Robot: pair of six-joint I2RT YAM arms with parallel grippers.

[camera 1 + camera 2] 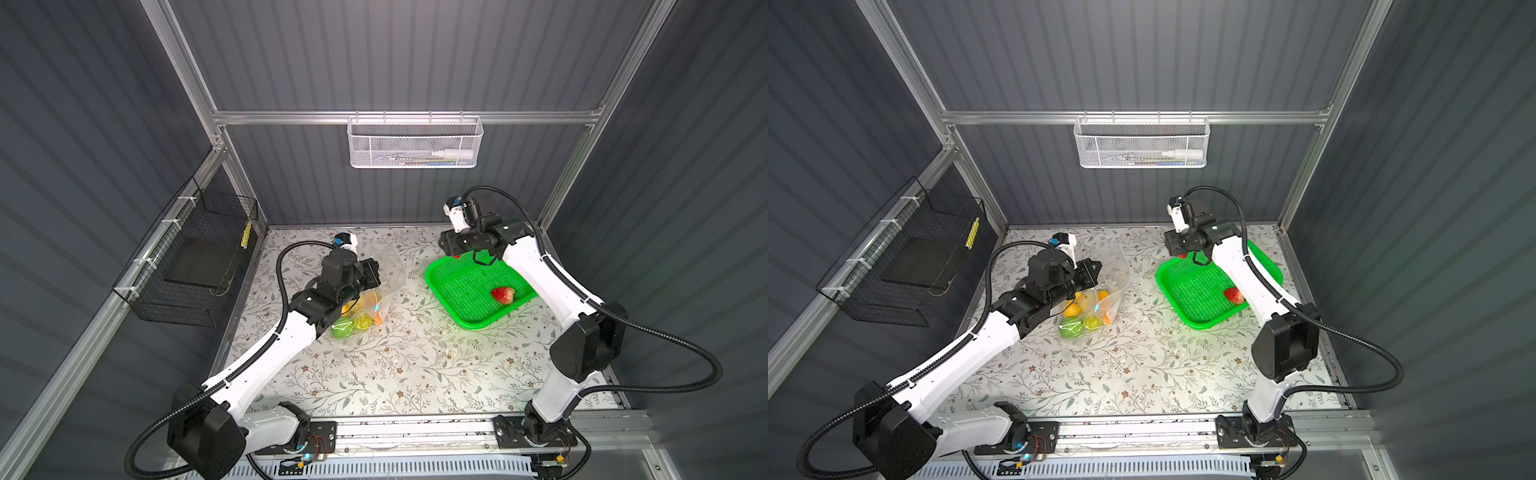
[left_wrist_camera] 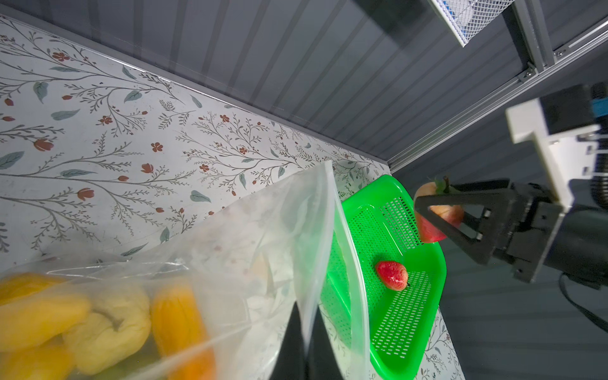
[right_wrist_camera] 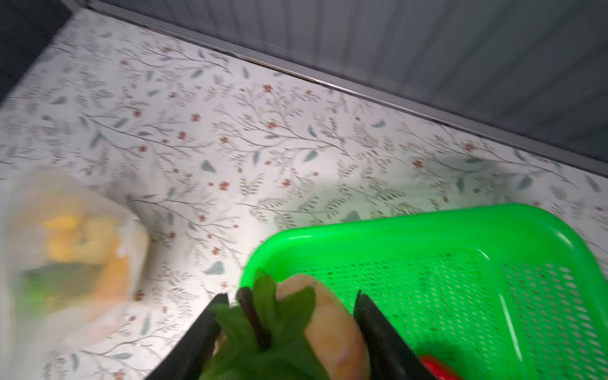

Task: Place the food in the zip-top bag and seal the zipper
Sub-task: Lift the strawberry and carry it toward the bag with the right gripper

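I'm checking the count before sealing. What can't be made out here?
- Food in the bag: count unclear; the left arm covers part in both top views, blur in the right wrist view.
- Fruit in the right gripper: nearly hidden under it in both top views.
- Left gripper tips: partly veiled by the bag's film in the left wrist view.
- Slider: too small in the top views.

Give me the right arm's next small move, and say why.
Probably carry the apple across toward the mouth of the zip-top bag. The right gripper is closed on the apple above the green basket. The left gripper pinches the bag's rim and holds the mouth up, with several fruits already inside. One strawberry is left in the basket for later.
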